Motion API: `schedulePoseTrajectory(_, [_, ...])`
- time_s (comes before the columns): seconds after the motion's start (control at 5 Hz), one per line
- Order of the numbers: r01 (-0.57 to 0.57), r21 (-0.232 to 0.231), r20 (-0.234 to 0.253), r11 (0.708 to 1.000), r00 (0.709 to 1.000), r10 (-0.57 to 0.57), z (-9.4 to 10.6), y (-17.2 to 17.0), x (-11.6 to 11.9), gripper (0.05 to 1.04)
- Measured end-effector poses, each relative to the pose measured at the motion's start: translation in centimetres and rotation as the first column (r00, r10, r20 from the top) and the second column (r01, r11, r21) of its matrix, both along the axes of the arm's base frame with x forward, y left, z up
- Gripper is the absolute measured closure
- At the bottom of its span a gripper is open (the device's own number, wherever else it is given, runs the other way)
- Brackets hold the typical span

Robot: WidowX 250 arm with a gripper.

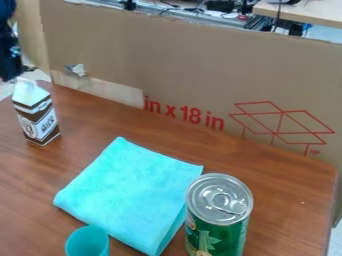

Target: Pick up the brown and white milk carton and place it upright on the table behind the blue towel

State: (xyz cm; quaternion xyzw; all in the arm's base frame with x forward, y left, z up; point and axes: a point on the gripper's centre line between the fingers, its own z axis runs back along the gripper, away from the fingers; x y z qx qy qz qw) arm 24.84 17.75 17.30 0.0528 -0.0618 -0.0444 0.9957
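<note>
The black gripper [9, 55] hangs at the upper left edge, partly cut off by it. Just below and to its right stands a brown and white milk carton [37, 117], upright on the wooden table; whether the two touch I cannot tell. A folded turquoise cloth [133, 192] lies flat near the middle. Right of the cloth, at its lower right edge, a green can [217, 232] with a silver lid stands upright. A teal cup [87, 242] stands by the cloth's lower left side, cut off by the bottom edge.
A tall cardboard panel [194, 65] with red print runs along the back of the wooden table [294, 200]. The table's right edge drops off near the right side of the view. Behind the panel are cables, equipment and another light tabletop [314, 11].
</note>
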Motion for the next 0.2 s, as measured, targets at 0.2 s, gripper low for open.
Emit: schedulePoseTrajectory(0.2, [0.038, -0.018, -0.036, 0.999, 0.999, -0.039, -0.27, -2.68, -3.24, 0.081])
